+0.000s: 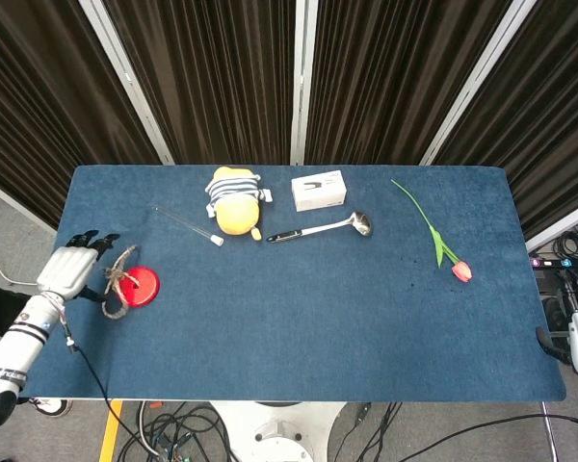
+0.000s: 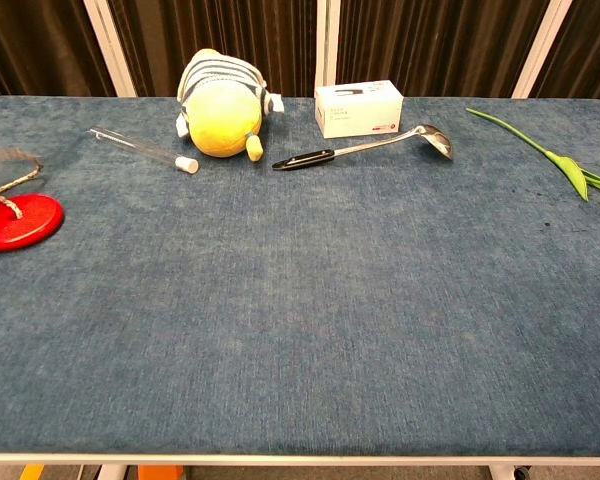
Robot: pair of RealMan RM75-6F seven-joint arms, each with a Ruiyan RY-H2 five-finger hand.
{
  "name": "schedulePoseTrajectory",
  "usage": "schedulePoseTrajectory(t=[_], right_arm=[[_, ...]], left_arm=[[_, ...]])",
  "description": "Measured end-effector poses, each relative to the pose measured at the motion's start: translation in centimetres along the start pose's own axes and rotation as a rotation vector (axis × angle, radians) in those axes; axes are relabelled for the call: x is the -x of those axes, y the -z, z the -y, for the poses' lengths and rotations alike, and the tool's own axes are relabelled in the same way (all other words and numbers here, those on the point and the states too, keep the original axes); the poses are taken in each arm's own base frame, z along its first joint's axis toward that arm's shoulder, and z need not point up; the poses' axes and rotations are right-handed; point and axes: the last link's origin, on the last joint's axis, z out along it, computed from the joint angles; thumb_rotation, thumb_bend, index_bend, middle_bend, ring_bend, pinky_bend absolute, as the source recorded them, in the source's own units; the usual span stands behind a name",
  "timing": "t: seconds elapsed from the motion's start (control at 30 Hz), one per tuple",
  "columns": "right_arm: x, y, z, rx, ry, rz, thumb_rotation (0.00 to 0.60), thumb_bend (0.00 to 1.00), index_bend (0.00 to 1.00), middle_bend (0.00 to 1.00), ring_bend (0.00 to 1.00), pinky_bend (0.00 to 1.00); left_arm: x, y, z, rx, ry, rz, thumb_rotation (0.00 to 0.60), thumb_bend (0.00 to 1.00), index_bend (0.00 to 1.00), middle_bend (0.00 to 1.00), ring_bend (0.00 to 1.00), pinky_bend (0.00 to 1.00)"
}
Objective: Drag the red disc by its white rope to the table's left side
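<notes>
left hand: white robot hand (image 1: 70, 271) over the left edge of the blue felt worktop (image 1: 299, 318), fingers spread, holding nothing; chest view does not show it
right hand: at the far right edge of the head view, partly cut off by the frame; it is wide open
disc: flat red round disc (image 1: 139, 286) lying flat on the worktop just right of the left hand, near but apart from the fingers; also at the left edge in the chest view (image 2: 18, 220)
rope: pale twisted rope (image 1: 116, 282) knotted at the disc centre, lying slack in loops between disc and left hand; cannot tell if it touches the fingers
tube: clear thin tube with white cap (image 1: 187, 226), up and right of the left hand
toy: yellow plush toy with striped top (image 1: 236, 200), just right of the tube
box: small white box (image 1: 318, 190), beside the toy
ladle: metal ladle with black handle (image 1: 320, 229), just below the box
flower: pink tulip on green stem (image 1: 435, 236), well apart from the left hand, on the right side
</notes>
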Motion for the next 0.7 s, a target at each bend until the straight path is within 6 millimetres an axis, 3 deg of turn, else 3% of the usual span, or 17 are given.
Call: schedulePoseTrajectory(t=[0.33,0.43,0.53,0.7], right_arm=[[0.1,-0.1,0.4,-0.012,-0.002,0.000,0.600,0.24,0.00,0.00,0.00,0.00],[-0.1,0.0,0.5,-0.014,-0.006,-0.005,0.600,0.24,0.00,0.00,0.00,0.00],[-0.2,0.1,0.8,-0.025,-0.012,-0.014,0.600,0.24,0.00,0.00,0.00,0.00],[0.2,0.4,1.5,-0.057,-0.006,-0.012,0.600,0.24,0.00,0.00,0.00,0.00]], left_arm=[[-3.2,3.1,1.1,-0.097,-0.091,-0.103,0.600,0.07,0.00,0.00,0.00,0.04],[-3.3,4.2,1.2,-0.083,-0.085,-0.187,0.600,0.10,0.08,0.12,0.00,0.08],[-2.5,5.6,1.1,-0.037,-0.100,-0.293,0.600,0.10,0.11,0.18,0.00,0.09],[2.2,9.6,1.7,0.005,-0.102,-0.389,0.600,0.10,0.12,0.17,0.00,0.09]])
